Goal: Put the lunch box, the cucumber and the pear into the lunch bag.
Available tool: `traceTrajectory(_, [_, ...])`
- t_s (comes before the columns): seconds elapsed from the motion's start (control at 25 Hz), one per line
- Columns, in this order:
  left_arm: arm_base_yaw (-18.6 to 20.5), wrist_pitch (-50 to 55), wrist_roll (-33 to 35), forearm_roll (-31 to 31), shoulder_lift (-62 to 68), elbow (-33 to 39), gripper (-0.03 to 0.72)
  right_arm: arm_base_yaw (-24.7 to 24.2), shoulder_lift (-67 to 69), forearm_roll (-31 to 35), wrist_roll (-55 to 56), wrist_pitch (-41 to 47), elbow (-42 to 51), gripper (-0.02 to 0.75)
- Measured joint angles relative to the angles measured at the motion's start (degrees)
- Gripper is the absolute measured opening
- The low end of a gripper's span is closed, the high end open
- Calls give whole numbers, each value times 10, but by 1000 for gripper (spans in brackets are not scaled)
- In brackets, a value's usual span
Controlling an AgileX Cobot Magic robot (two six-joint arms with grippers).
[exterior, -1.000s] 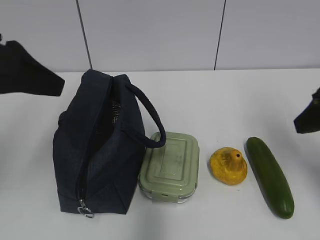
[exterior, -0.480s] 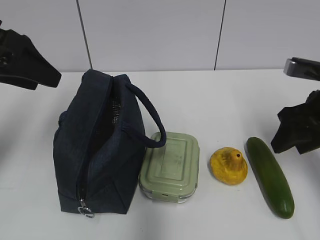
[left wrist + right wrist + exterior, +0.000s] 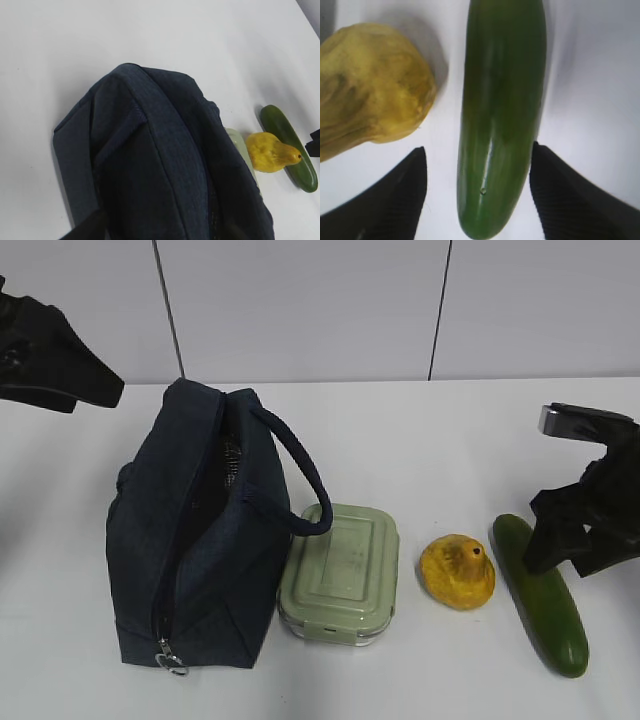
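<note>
The navy lunch bag stands on the left with its zipper open and its handle arched over the pale green lunch box beside it. The yellow pear and the dark green cucumber lie to the right. My right gripper is open over the cucumber's far end. In the right wrist view its fingers straddle the cucumber without touching, with the pear to the left. My left gripper is open and empty, raised at the back left. It looks down on the bag.
The white table runs back to a white panelled wall. The left wrist view also shows the pear, the cucumber and a sliver of the lunch box beyond the bag.
My right gripper has come in from the right edge and lowered over the cucumber's far end. My left arm has shifted slightly at the upper left. The objects have not moved.
</note>
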Motion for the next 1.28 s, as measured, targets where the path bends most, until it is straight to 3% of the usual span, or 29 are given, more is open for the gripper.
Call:
traceTrajectory(0.24, [0,-2,0,0,0,0,407,0,22,18,-22,-15,0,580])
traceTrajectory(0.96, [0,-18,0,-1,5,0,403,0,96,21,-25,-39,-14,584])
traceTrajectory(1.08, [0,-19,0,-1,7,0,401,0,99,22,-25,-38,-16,533])
traceTrajectory(1.16, [0,-19,1,-1,13,0,400,0,99,22,-28,-38,-16,435])
traceTrajectory(1.28, [-1,-19,1,-1,21,0,400,0,99,23,-31,-38,-16,393])
